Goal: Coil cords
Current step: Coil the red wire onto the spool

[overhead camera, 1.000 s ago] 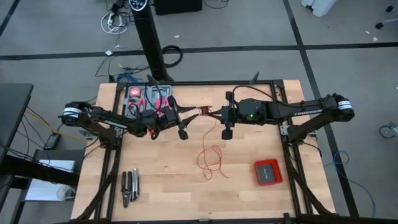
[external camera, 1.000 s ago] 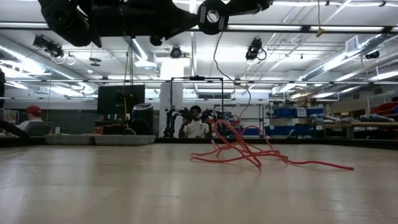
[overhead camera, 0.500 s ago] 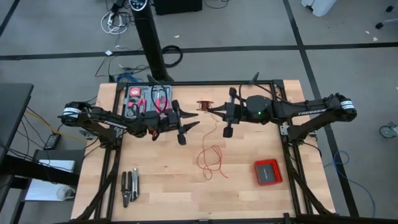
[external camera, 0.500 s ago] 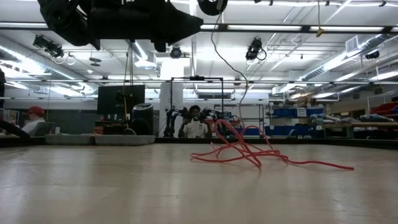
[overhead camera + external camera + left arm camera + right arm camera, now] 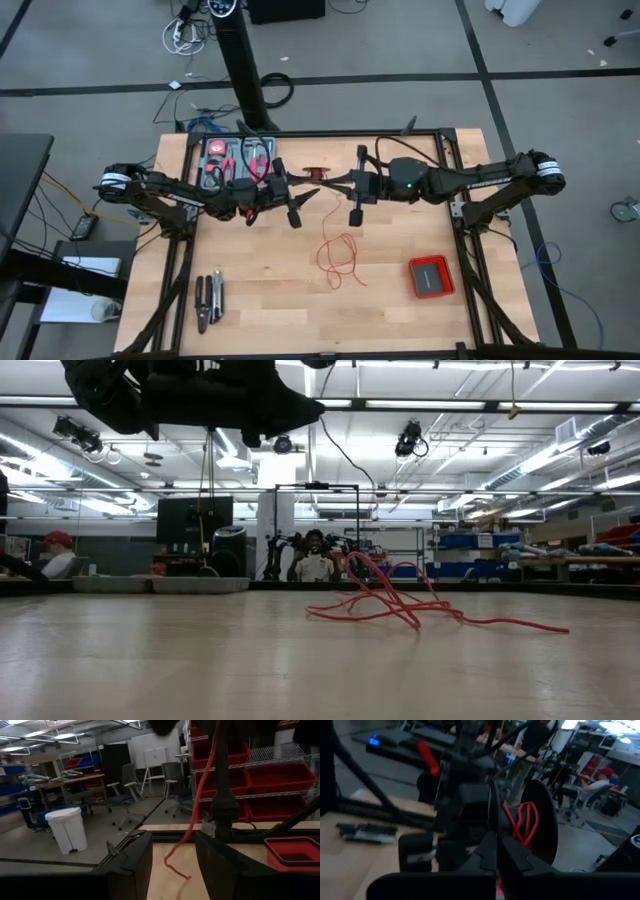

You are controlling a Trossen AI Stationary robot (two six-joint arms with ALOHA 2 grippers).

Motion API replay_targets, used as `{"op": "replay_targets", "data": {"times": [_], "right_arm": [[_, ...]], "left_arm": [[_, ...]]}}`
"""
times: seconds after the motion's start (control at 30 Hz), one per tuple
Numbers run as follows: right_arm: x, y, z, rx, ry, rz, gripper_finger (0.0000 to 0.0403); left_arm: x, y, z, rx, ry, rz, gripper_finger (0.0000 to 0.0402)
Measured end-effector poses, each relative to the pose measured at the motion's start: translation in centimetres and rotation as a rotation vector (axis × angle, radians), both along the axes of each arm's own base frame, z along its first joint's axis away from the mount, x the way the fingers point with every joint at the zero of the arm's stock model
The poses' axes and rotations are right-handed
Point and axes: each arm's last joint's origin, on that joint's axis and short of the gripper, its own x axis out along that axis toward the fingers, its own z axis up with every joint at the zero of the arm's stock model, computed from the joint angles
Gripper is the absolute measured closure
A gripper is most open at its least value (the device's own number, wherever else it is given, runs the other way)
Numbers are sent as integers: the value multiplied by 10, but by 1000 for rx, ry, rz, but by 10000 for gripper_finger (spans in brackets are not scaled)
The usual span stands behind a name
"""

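The left jaws (image 5: 296, 200) stand part open and empty, while the right jaws (image 5: 333, 180) are shut on the black spool (image 5: 314, 174), whose disc and a few red turns show close up in the right wrist view. Both sets of jaws hang in the air above the tabletop (image 5: 260, 300), facing each other with the spool just between them. From the spool the red wire (image 5: 340, 256) drops to a loose tangle of loops lying on the wood, below the spool in the high view and well apart from it.

The step in hand looks like winding: one arm holds the spool, the other is free to guide wire onto it. Only a little seems wound; most of the wire is loose. The next move probably calls for the left jaws to take the hanging strand near the spool and lead it round, with light tension so the thin wire neither slips off nor snags.

Room is good around the tangle. The red box (image 5: 431, 276) lies to the spool's lower right, the pliers (image 5: 208, 299) to its lower left, the tool tray (image 5: 232, 160) just left; all sit near the tabletop's edges.
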Motion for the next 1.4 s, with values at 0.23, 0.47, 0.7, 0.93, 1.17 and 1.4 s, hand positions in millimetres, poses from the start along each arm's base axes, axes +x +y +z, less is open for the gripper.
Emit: {"op": "replay_targets", "data": {"times": [0.23,0.47,0.7,0.93,1.17,1.4], "right_arm": [[0,0,3,-2,-26,1,403],[0,0,3,-2,-31,3,403],[0,0,3,2,-30,9,403],[0,0,1,10,-8,15,403],[6,1,-6,10,4,23,403],[13,2,-11,8,6,25,403]], "left_arm": [[0,0,-1,38,22,5,250],[0,1,-2,44,33,17,340],[0,0,-1,37,23,11,381],[0,0,0,27,9,-14,324],[0,-1,1,26,-3,-16,316],[0,-1,-1,30,16,-16,343]]}}
